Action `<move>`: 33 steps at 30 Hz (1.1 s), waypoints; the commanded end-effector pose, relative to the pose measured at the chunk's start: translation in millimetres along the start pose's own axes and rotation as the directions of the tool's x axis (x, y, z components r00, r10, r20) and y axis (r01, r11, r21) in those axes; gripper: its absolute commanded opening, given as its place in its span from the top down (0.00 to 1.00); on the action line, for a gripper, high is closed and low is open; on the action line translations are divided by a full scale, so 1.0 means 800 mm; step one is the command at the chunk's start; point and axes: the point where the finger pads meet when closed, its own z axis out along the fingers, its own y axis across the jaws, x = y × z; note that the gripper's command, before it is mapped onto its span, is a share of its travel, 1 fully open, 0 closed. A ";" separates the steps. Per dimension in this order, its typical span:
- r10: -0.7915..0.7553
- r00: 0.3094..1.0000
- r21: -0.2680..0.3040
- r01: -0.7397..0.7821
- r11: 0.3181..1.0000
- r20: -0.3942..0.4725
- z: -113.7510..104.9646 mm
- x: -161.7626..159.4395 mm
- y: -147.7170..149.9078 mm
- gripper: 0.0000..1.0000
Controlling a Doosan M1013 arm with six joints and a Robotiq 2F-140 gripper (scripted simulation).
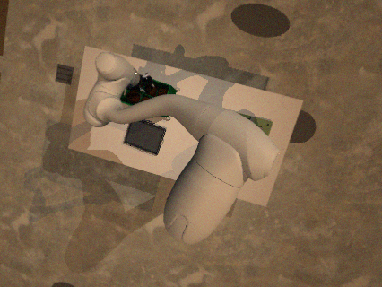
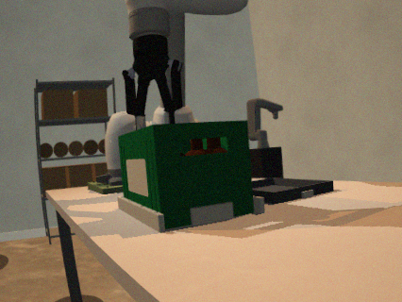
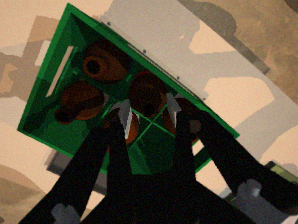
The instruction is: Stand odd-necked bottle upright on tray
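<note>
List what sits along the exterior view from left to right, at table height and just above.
Shelf rack → small green plate at the table's far edge → green crate with the tool reaching below its rim, holding nothing → dark tray.

Gripper (image 2: 154,118) is pointed straight down, fingers partly spread with nothing held, fingertips inside the crate (image 2: 189,179), below its top rim.

top: overhead, far | exterior: table-level, near | wrist: looking down, close | shared: crate (image 1: 148,91)
</note>
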 end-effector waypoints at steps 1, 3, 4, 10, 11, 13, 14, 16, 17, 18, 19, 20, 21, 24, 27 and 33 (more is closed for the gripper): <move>0.000 1.000 0.000 0.000 1.000 0.000 0.000 0.000 0.000 0.62; 0.000 1.000 0.000 0.000 1.000 0.000 0.000 0.000 0.000 0.62; 0.000 1.000 0.000 0.000 1.000 0.000 0.000 0.000 0.000 0.62; 0.000 1.000 0.000 0.000 1.000 0.000 0.000 0.000 0.000 0.62; 0.000 1.000 0.000 0.000 1.000 0.000 0.000 0.000 0.000 0.62; 0.000 1.000 0.000 0.000 1.000 0.000 0.000 0.000 0.000 0.62; 0.000 1.000 0.000 0.000 1.000 0.000 0.000 0.000 0.000 0.62; 0.000 1.000 0.000 0.000 1.000 0.000 0.000 0.000 0.000 0.62; 0.000 1.000 0.000 0.000 1.000 0.000 0.000 0.000 0.000 0.62; 0.000 1.000 0.000 0.000 1.000 0.000 0.000 0.000 0.000 0.62; 0.000 1.000 0.000 0.000 1.000 0.000 0.000 0.000 0.000 0.62; 0.000 1.000 0.000 0.000 1.000 0.000 0.000 0.000 0.000 0.62; 0.000 1.000 0.000 0.000 1.000 0.000 0.000 0.000 0.000 0.62; 0.000 1.000 0.000 0.000 1.000 0.000 0.000 0.000 0.000 0.62; 0.000 1.000 0.000 0.000 1.000 0.000 0.000 0.000 0.000 0.62; 0.000 1.000 0.000 0.000 1.000 0.000 0.000 0.000 0.000 1.00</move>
